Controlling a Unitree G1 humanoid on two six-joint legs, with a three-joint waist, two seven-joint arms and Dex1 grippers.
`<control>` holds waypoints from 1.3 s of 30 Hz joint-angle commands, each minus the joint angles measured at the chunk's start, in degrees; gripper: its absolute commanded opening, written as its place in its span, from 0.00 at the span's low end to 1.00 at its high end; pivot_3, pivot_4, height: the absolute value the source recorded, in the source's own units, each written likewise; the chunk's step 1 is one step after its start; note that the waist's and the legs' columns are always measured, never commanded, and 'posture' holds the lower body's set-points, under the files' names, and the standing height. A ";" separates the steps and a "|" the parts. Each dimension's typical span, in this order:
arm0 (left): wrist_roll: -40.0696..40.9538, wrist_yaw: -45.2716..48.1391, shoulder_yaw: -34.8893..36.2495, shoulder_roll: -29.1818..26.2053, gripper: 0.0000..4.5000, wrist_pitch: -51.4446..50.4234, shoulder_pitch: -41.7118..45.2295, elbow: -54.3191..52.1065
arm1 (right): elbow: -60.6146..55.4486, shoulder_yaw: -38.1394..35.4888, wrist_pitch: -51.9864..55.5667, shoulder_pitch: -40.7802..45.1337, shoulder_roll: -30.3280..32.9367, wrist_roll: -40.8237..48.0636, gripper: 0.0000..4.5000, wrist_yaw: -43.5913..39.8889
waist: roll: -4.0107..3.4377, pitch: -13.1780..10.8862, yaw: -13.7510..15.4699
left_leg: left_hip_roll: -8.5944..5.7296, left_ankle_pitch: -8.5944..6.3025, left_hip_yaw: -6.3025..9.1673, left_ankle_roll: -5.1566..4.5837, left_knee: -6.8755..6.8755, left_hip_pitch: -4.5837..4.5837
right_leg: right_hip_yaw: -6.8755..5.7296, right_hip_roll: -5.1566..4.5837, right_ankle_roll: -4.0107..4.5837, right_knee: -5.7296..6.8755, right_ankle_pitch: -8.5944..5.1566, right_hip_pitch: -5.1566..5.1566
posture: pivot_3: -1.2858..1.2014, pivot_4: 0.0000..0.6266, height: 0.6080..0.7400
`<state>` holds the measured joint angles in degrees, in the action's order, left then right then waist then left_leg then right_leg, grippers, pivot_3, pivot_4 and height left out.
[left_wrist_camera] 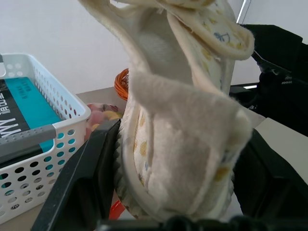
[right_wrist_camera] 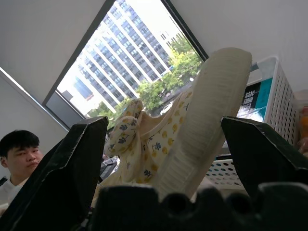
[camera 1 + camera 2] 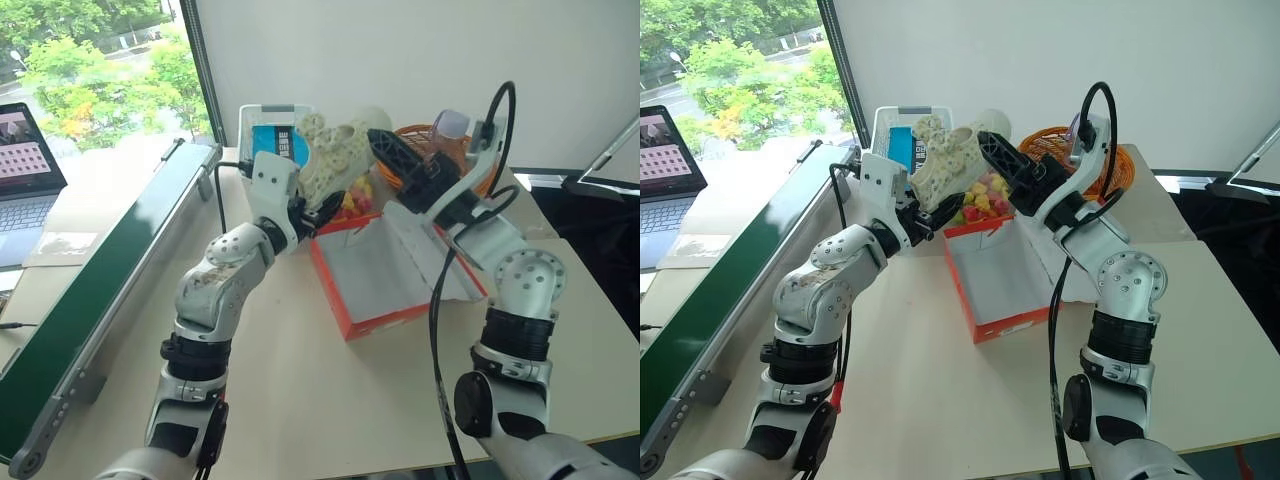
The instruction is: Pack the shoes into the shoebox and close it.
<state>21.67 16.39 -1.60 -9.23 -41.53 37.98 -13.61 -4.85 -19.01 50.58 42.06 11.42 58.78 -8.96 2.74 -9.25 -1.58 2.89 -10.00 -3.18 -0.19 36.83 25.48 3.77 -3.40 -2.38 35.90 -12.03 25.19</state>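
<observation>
A cream shoe (image 3: 338, 150) with a small printed pattern hangs in the air above the far end of the shoebox (image 3: 333, 292), with my left gripper (image 3: 318, 206) shut on its heel end. In the left wrist view its fleecy lining (image 1: 183, 144) sits between both fingers (image 1: 82, 187). I cannot tell whether a second shoe lies against it. My right gripper (image 3: 1000, 160) is open, and the ribbed sole (image 2: 211, 120) stands between its wide-apart fingers (image 2: 72, 163). The red-orange shoebox lies open on the table, white inside, with its lid (image 3: 980, 200) raised along the right side.
Behind the box stand a white lattice basket (image 3: 262, 122) holding a blue box and a round orange wicker basket (image 3: 1042, 146). A long green board (image 3: 100, 290) runs along the table's left side, with a laptop (image 3: 25, 165) beyond it. A person (image 2: 19, 149) sits farther back.
</observation>
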 commanded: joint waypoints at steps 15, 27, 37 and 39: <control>0.25 1.45 -3.17 1.99 0.66 1.86 -0.93 -4.65 | 2.44 0.52 -2.41 3.35 -0.03 -0.01 1.00 -1.79 | -0.05 -0.02 -0.15 | -0.02 0.00 0.01 0.00 0.01 -0.01 | 0.01 0.00 -0.01 0.04 0.00 0.00 | 0.52 0.24 1.00; 0.83 0.62 0.16 0.52 0.66 1.06 0.31 -4.26 | 3.72 1.23 -3.32 5.15 -0.24 -2.08 0.27 -1.77 | -0.06 -0.02 -0.18 | -0.02 0.00 0.02 0.00 0.03 0.00 | 0.01 0.00 -0.01 0.04 0.01 0.00 | 0.52 0.24 1.00; 4.76 7.91 4.66 -10.25 1.00 -1.47 -2.70 -4.55 | 7.02 2.62 -3.65 8.79 4.68 -6.21 0.10 -4.81 | -0.07 -0.02 -0.70 | -0.02 0.00 0.02 0.00 0.03 -0.01 | 0.01 0.00 -0.01 0.06 0.01 0.00 | 0.52 0.24 1.00; 4.39 11.19 4.64 -14.82 1.00 -1.50 -4.48 -4.11 | 7.66 4.25 -1.23 10.02 8.21 -8.28 0.10 -5.68 | -0.13 -0.06 -1.04 | -0.02 0.00 0.01 0.00 0.03 -0.01 | 0.01 0.00 -0.01 0.06 0.01 0.01 | 0.52 0.24 1.00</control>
<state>26.13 24.73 2.23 -21.77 -42.81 34.54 -16.94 4.37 -14.32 48.71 49.09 16.70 51.69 -12.78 2.61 -9.31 -2.61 2.87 -10.00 -3.19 -0.19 36.85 25.47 3.80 -3.41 -2.39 35.97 -12.03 25.24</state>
